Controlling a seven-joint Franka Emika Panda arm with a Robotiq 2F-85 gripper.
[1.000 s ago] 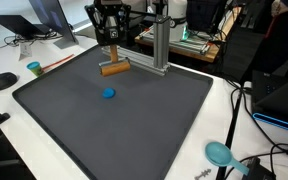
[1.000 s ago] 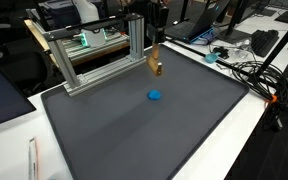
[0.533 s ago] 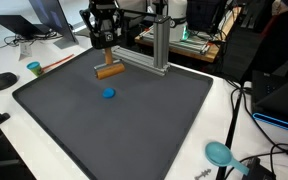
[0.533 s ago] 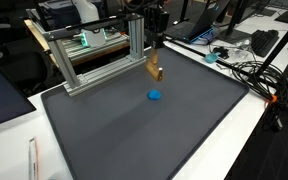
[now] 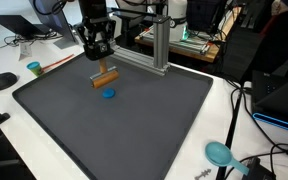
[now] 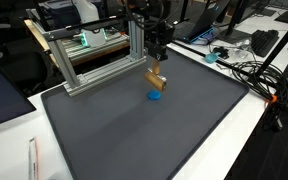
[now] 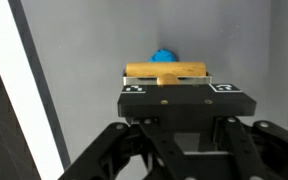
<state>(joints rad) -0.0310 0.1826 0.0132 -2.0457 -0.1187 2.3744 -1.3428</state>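
Observation:
My gripper point(image 5: 102, 62) is shut on a wooden piece point(image 5: 105, 78) with a short stem and a round crossbar. It holds the piece just above the dark grey mat point(image 5: 134, 130). A small blue round object point(image 5: 108, 94) lies on the mat right under and in front of the piece. Both exterior views show this; the gripper point(image 6: 155, 66), the wooden piece point(image 6: 156, 80) and the blue object point(image 6: 156, 97) line up vertically. In the wrist view the wooden crossbar point(image 7: 166, 70) sits beyond the fingers, with the blue object point(image 7: 164, 56) just beyond it.
An aluminium frame point(image 5: 159, 45) stands at the mat's back edge, also in an exterior view point(image 6: 94, 60). A teal cup point(image 5: 33, 68) and a black mouse point(image 5: 2, 81) sit on the white table. A teal scoop point(image 5: 219, 153) and cables point(image 6: 249, 70) lie off the mat.
My gripper has carried the wooden piece away from the aluminium frame and lower, so that it is now just above the blue object. The blue object has not moved.

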